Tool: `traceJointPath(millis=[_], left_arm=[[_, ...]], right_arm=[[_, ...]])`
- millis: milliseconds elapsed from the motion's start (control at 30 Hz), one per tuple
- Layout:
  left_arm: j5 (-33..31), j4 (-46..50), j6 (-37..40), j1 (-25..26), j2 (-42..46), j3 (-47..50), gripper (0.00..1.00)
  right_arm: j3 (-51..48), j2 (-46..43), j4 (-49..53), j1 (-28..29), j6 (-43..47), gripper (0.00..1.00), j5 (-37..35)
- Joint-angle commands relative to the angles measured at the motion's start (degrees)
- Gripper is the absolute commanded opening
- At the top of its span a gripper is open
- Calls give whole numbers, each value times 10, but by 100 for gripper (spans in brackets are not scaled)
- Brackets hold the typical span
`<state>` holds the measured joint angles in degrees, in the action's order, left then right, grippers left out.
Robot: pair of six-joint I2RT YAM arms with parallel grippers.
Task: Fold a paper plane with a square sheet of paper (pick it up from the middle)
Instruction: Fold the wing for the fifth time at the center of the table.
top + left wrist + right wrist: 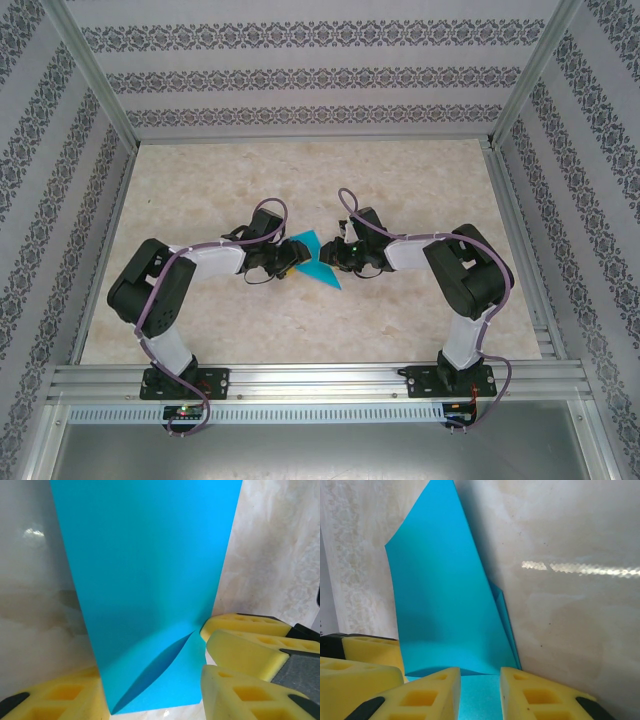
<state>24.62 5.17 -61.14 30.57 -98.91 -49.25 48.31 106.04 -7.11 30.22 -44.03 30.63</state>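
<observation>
The square sheet of paper [316, 259] lies at the middle of the table [200, 190], partly folded. In the top view its long axis runs from 11 o'clock to 5 o'clock, with a sharp tip pointing to 5 o'clock. In the right wrist view it narrows to a point at 12 o'clock, and a second layer's edge peeks out along its 3 o'clock side. The paper is thin, smooth and matte, an even cyan-blue with no marks. Its edges are straight, and in the left wrist view one lower flap bows up in a soft curve that casts a dark shadow. The table is glossy, pale and marble-patterned, with bright reflections. The left gripper [150, 672] sits at the sheet's 9 o'clock, jaws apart around the paper's near end. The right gripper [480, 672] sits at 3 o'clock, jaws apart, with paper showing in the gap. Both have blocky yellow fingers [427, 695] with square recesses
</observation>
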Motion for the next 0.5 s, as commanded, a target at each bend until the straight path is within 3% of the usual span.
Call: traceJointPath(millis=[0,267,400,467], left_arm=[[12,-28,15,9,-5,-7,45],[11,-38,17,8,-8,-4,17],[11,-36,18,8,-4,-1,9],[9,-33,19,8,-1,-1,8]], right_arm=[[-23,38,35,-5,19,29,-50],[-10,-5,18,-6,76,36,-32],[11,-48,43,-6,114,48,-63],[17,-77,54,-7,134,58,-88]])
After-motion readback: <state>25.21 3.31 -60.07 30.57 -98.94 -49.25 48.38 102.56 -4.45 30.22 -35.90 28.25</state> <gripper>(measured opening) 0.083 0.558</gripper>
